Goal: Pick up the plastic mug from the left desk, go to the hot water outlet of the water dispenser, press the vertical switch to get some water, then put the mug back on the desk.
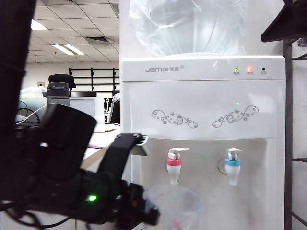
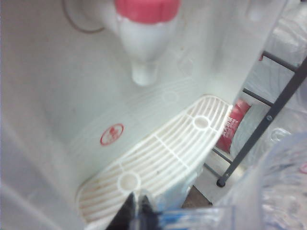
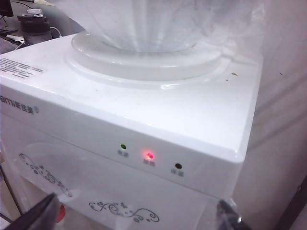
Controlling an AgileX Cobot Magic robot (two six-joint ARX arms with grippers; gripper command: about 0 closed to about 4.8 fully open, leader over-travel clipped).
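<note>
Exterior view showed my left end effector (image 1: 144, 211) clamped on the clear dimpled plastic mug (image 1: 175, 208), held below the white pink-collared hot water outlet (image 1: 174, 168) to catch its stream, while my right end effector (image 3: 139, 218) hung open above the tall white water dispenser (image 1: 201, 110).

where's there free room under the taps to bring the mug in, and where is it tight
Free: the white drip tray below the hot water outlet lies bare. So does the recess between that tap and the blue-collared tap. Tight: the left gripper, shut on the plastic mug, crowds the lower left. The right gripper hangs open above the water dispenser.
</note>
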